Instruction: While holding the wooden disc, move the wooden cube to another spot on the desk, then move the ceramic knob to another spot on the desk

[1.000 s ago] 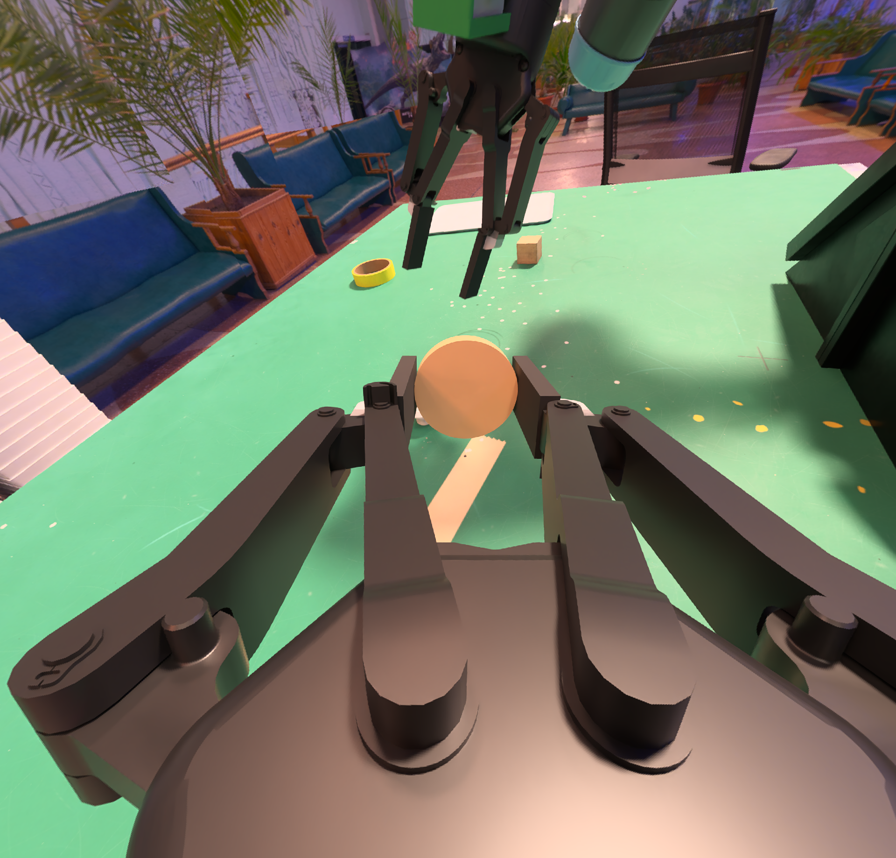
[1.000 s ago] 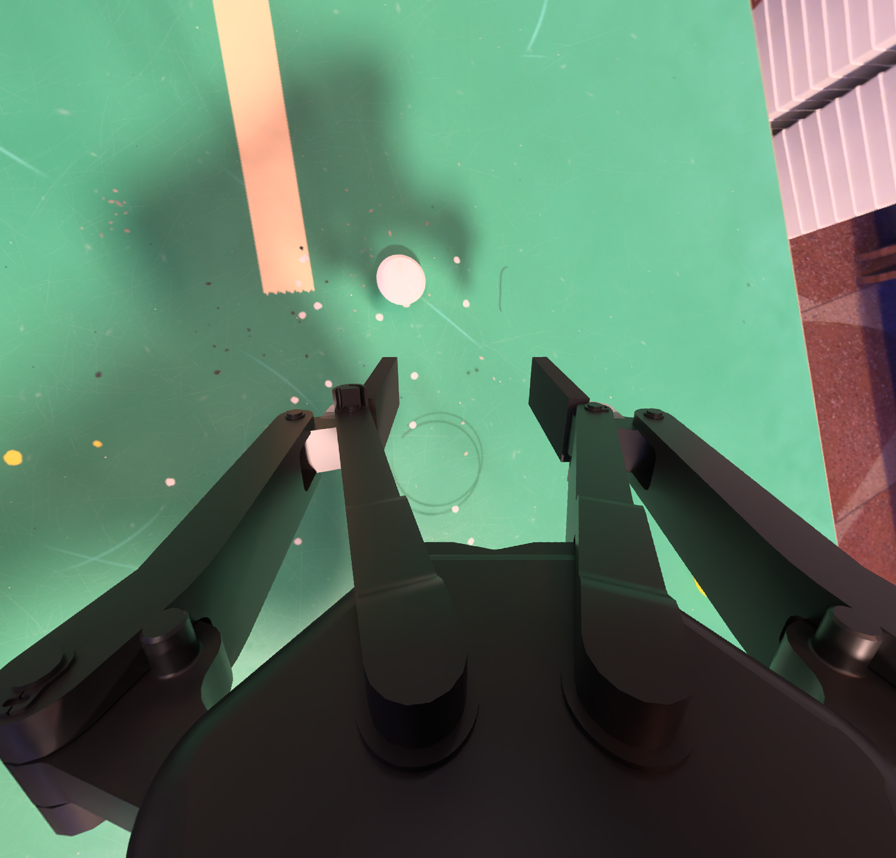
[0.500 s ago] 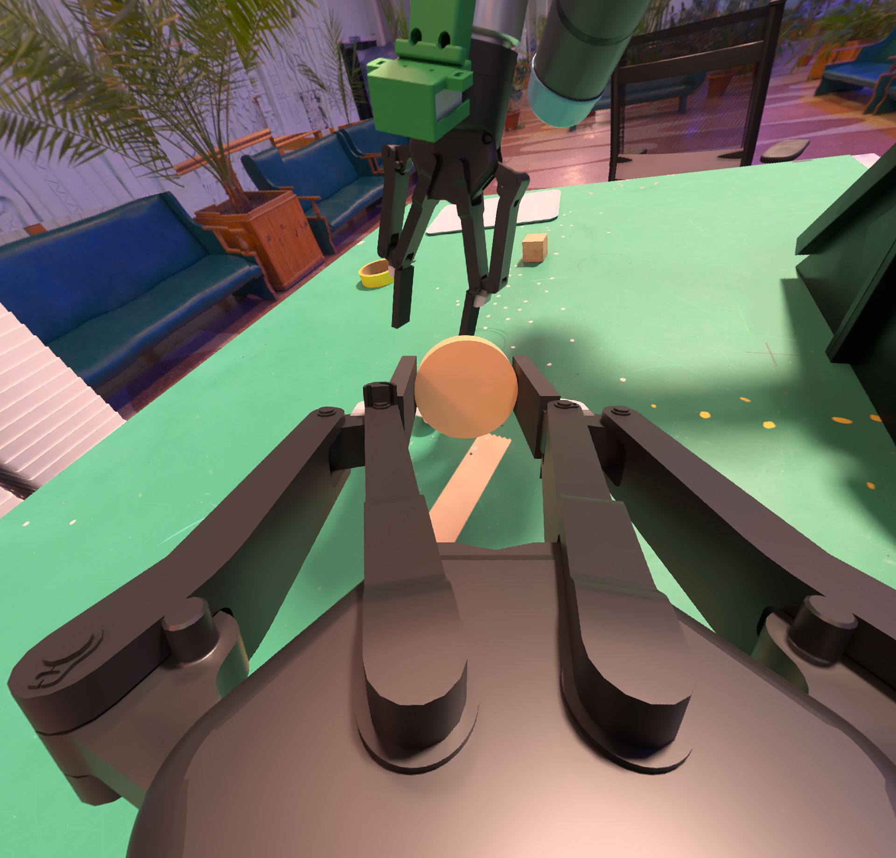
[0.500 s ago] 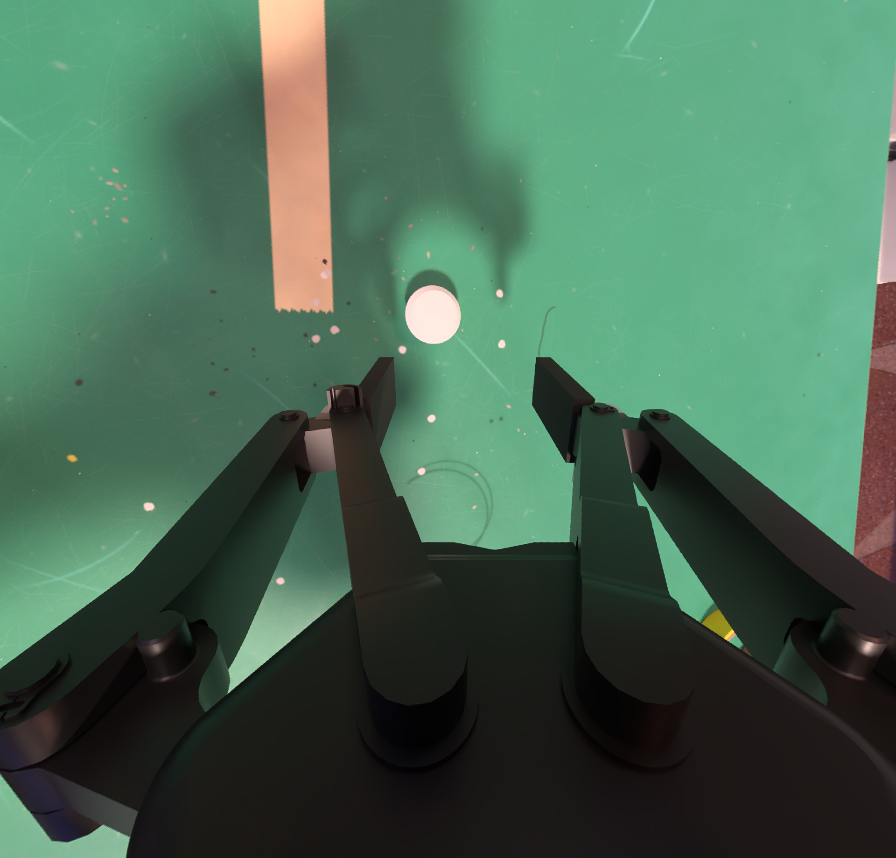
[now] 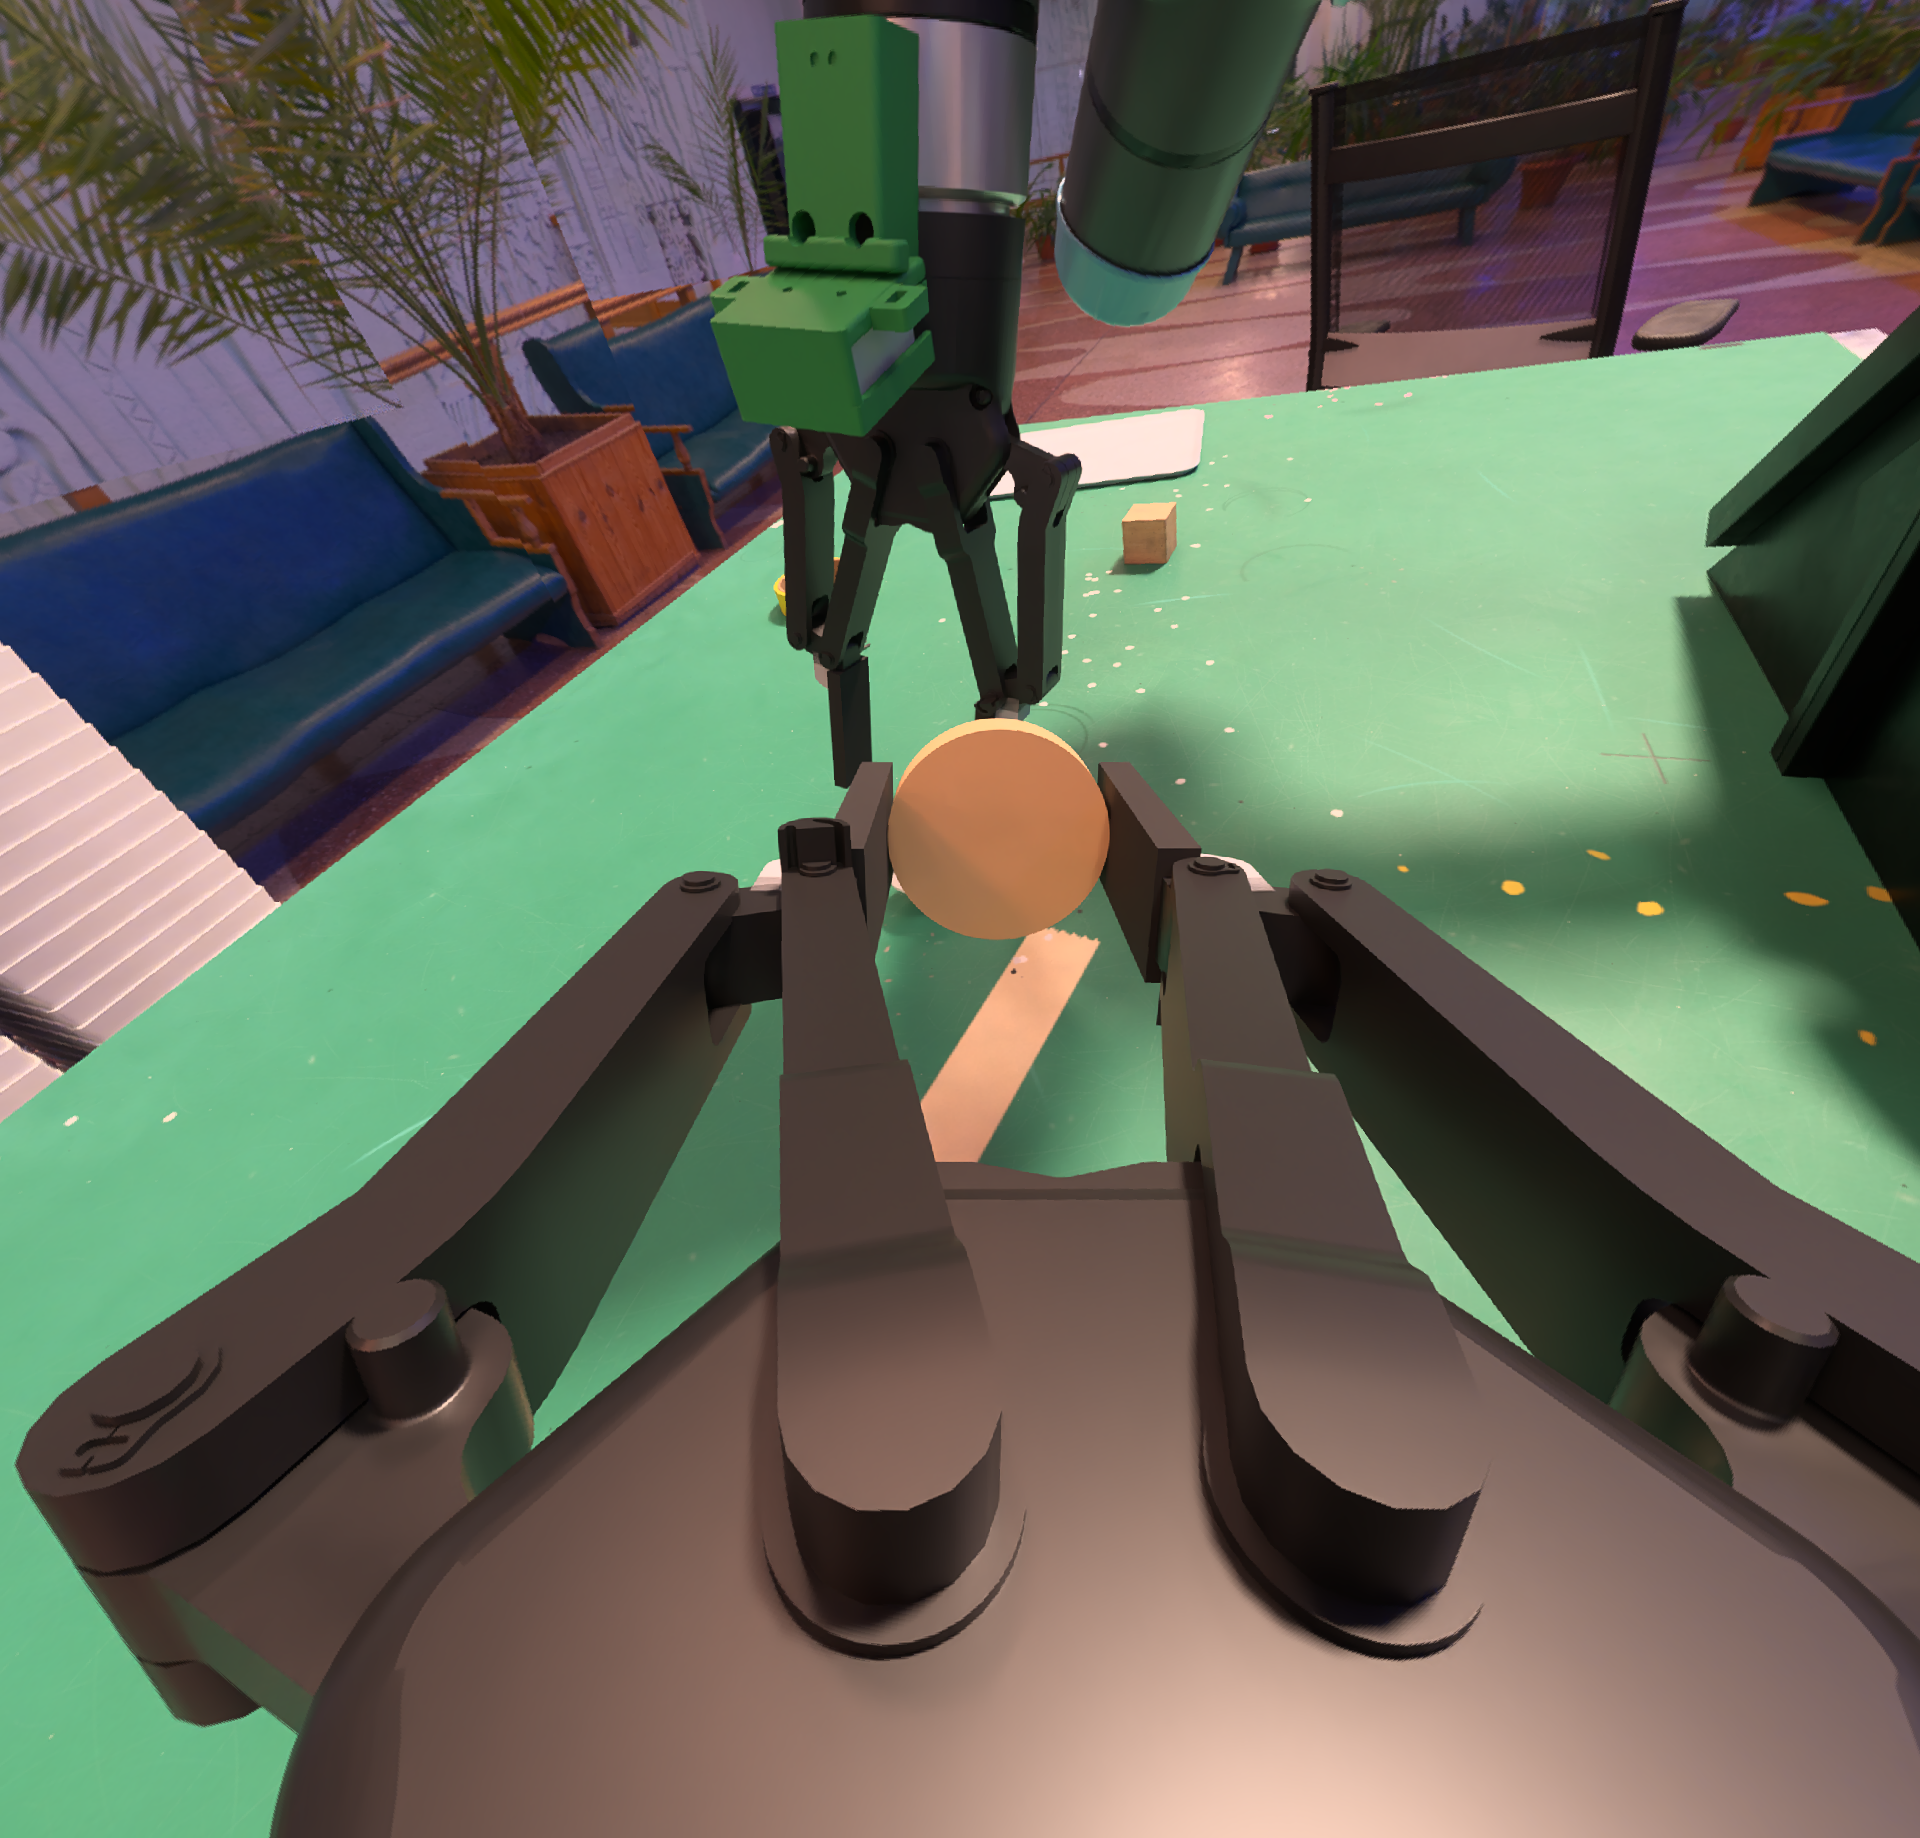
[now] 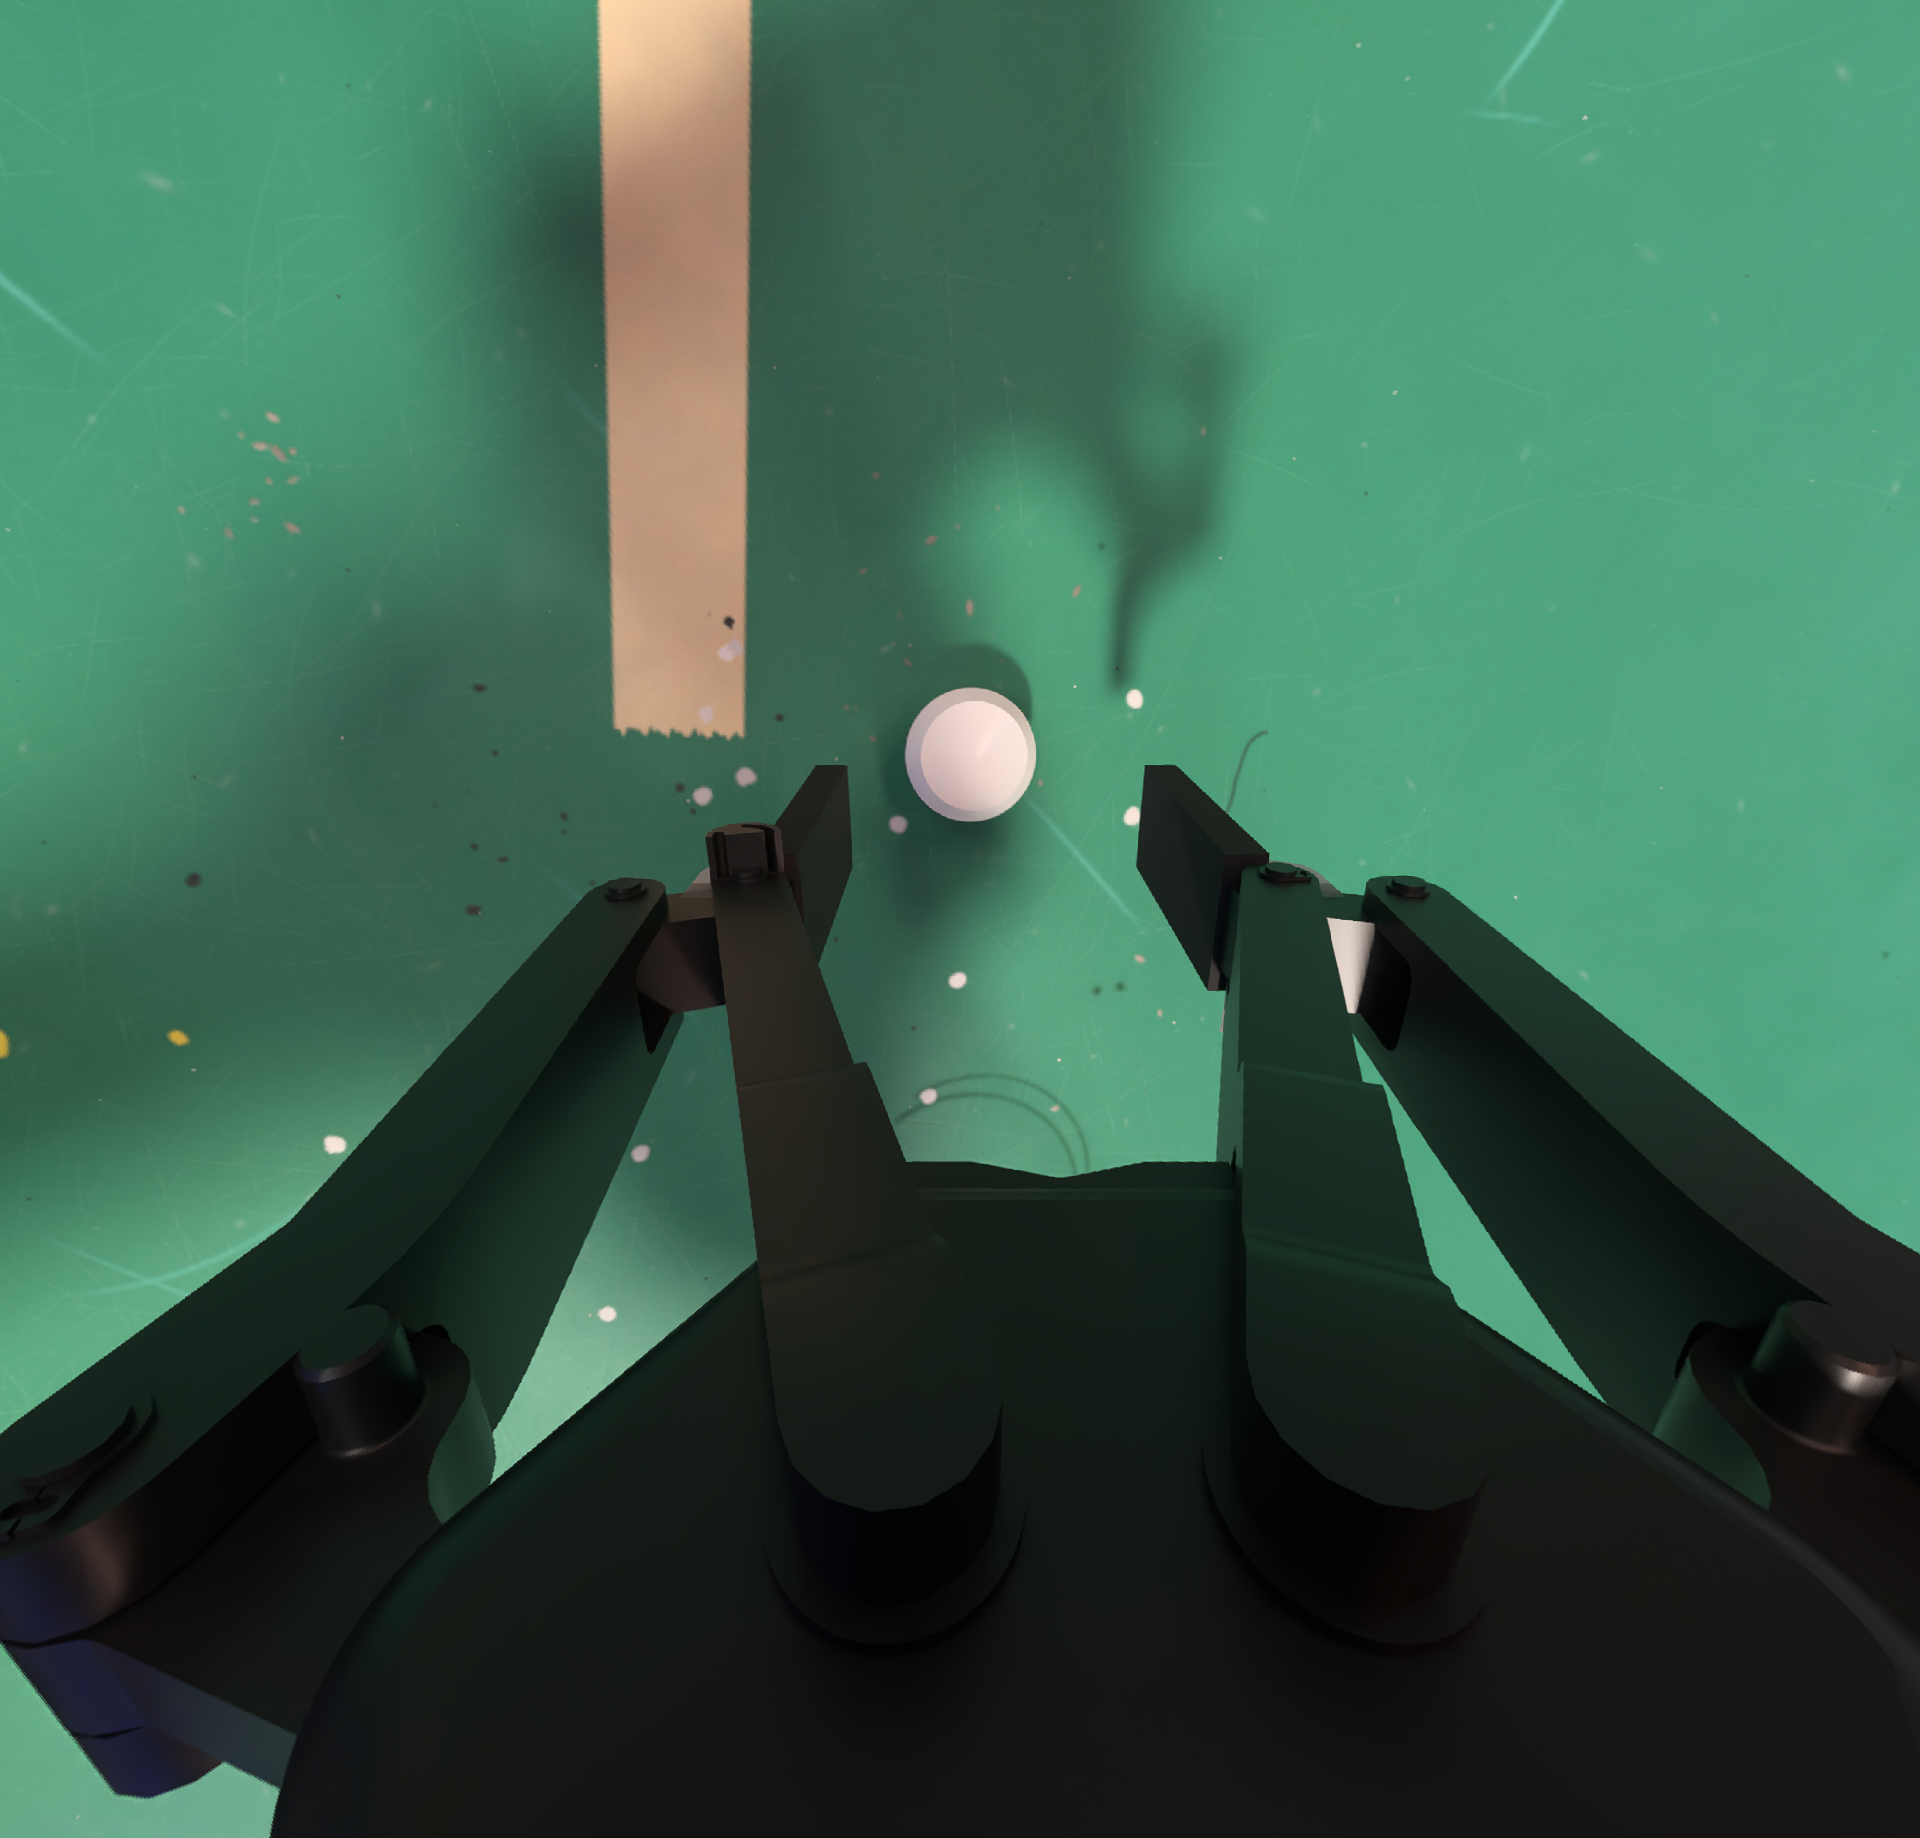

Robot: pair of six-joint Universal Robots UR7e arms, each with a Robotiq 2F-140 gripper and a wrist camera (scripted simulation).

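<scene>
My left gripper [image 5: 995, 832] is shut on the round wooden disc [image 5: 997, 830] and holds it above the green desk [image 5: 1455, 708]. The wooden cube [image 5: 1148, 533] stands far back on the desk. My right gripper [image 6: 992, 801] is open, pointing straight down over the white ceramic knob [image 6: 969, 754], which sits on the desk just ahead of the gap between the fingers. The right gripper also shows in the left wrist view [image 5: 935, 718], hanging just behind the disc. The knob is hidden behind the disc in the left wrist view.
A tan tape strip [image 6: 675, 334] lies on the desk left of the knob. A yellow tape roll [image 5: 781, 593] sits behind the right gripper, a white mat [image 5: 1122, 443] at the desk's far edge, and a dark box [image 5: 1849, 562] at the right.
The right gripper has come toward the left gripper and lowered over the knob, staying open. The knob now sits nearer its fingertips. The left gripper still holds the disc.
</scene>
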